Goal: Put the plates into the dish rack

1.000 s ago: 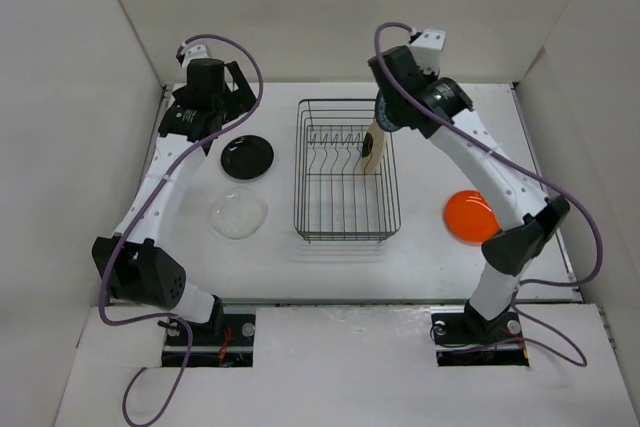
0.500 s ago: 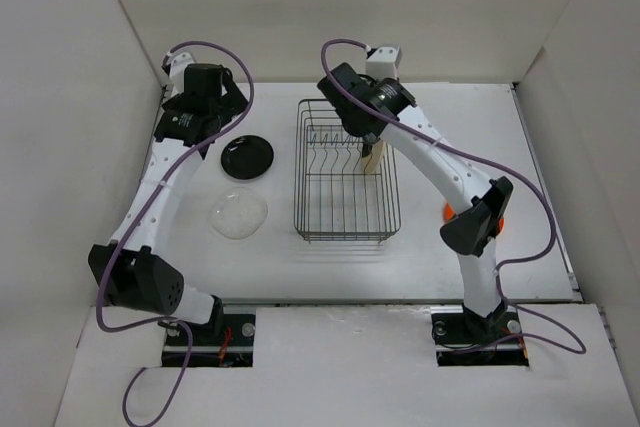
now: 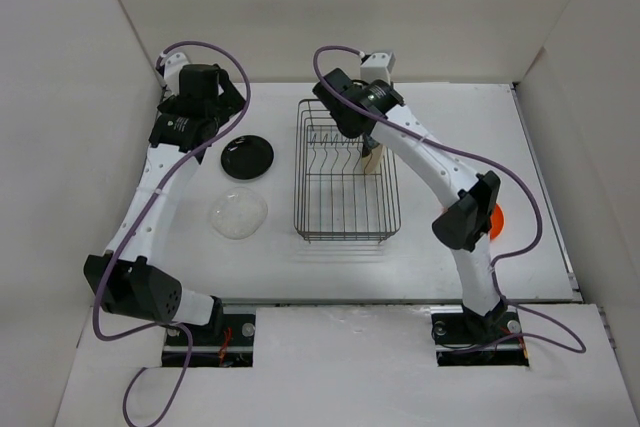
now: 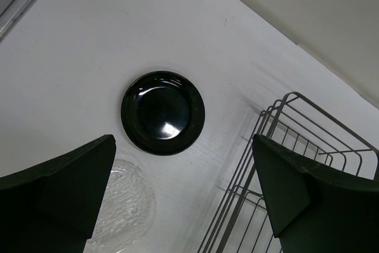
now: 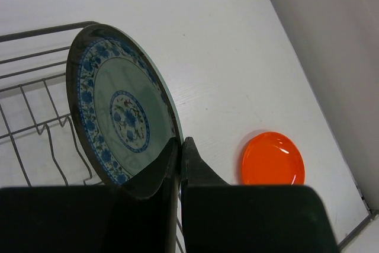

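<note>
The teal patterned plate (image 5: 121, 119) is held on edge over the far end of the dish rack (image 3: 298, 177), its rim clamped by the right hand (image 5: 180, 146). The rack sits mid-way across the desk (image 3: 330, 272). A cream plate (image 3: 374, 157) stands upright at its right side. The black plate (image 3: 247, 157) and glass plate (image 3: 238, 215) lie toward the left edge, the orange plate (image 5: 273, 159) toward the right edge. The left hand (image 4: 182, 146) hovers above the black plate, spread wide and holding nothing.
</note>
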Available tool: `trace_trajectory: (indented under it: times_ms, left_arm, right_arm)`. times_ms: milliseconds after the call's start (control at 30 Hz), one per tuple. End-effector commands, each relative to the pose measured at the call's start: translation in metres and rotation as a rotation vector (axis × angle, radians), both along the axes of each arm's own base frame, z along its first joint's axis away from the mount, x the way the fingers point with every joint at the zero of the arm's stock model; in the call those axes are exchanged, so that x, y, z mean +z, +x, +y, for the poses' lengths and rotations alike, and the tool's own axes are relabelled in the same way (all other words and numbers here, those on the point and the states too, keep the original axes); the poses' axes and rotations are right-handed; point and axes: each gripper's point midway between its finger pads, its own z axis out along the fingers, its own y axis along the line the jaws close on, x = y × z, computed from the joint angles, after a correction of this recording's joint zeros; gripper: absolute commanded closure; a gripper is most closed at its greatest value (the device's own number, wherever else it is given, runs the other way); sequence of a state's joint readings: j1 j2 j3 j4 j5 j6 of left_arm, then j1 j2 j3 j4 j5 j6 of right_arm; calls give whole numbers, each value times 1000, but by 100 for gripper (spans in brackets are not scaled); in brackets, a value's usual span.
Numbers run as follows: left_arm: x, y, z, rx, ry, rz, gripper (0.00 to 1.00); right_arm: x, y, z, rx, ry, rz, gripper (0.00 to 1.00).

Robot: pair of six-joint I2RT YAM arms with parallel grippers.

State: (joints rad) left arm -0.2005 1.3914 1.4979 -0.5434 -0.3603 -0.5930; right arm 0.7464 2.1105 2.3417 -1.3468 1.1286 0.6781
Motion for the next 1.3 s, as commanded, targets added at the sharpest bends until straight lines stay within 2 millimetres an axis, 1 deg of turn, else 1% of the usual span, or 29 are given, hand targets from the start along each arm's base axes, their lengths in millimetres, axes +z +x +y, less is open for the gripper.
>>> trace_trajectory:
  times_ms: [0,67,100,167,200,233,267,300,400,533,633,700,833,867,967,1033,1133,1167,1200,1267]
  left_arm:
    - [11,-6,5,12,-6,-35,0]
    - [11,-6,5,12,-6,-35,0]
    - [11,-6,5,12,-6,-35,0]
    - [11,-6,5,12,-6,-35,0]
    - [16,-8,10,43,-4,-52,0]
    - [17,-8,12,60,-7,-57,0]
    - [17,-10,14,71,-1,-58,0]
    - [16,-12,23,111,1,-55,0]
    - [13,-15,34,164,-7,-45,0]
    - [11,-16,43,196,-6,-41,0]
    - [12,-16,45,208,-8,-45,0]
    - [12,-16,46,215,-3,-46,0]
    - [12,-16,46,215,-3,-46,0]
    - [12,-16,46,215,-3,-46,0]
    - [12,-16,46,215,-3,-46,0]
    - [12,-16,46,215,-3,-46,0]
    - [12,-16,46,215,-3,-46,0]
    - [12,-16,46,215,-3,-46,0]
    - [12,-17,46,211,4,-43,0]
    - [12,-17,46,211,4,-43,0]
  right_arm:
    - [6,2,-8,-32,-38,-24,100]
    - [-2,5,-12,-42,-54,-7,100]
    - [-1,7,-11,-38,-55,-9,100]
    - [-12,10,-8,-38,-68,5,100]
    - [-11,11,-12,-44,-75,11,100]
    - [-11,11,-12,-44,-75,11,100]
    - [-16,11,-12,-43,-82,19,100]
    - [-18,13,-11,-44,-77,13,100]
    - [-23,14,-10,-40,-83,17,100]
    - [-30,17,-7,-29,-91,34,100]
    - [-30,20,-3,-17,-81,31,100]
    - [-37,22,0,-8,-84,47,100]
    - [-42,25,3,4,-85,56,100]
    - [-46,27,5,4,-85,56,100]
    - [-47,28,7,12,-79,59,100]
    - [-52,30,10,22,-80,72,100]
    - [-52,32,13,36,-73,74,100]
    - [-58,32,15,42,-71,88,100]
    - [-58,32,15,42,-71,88,94]
    - [-58,33,17,51,-65,90,86]
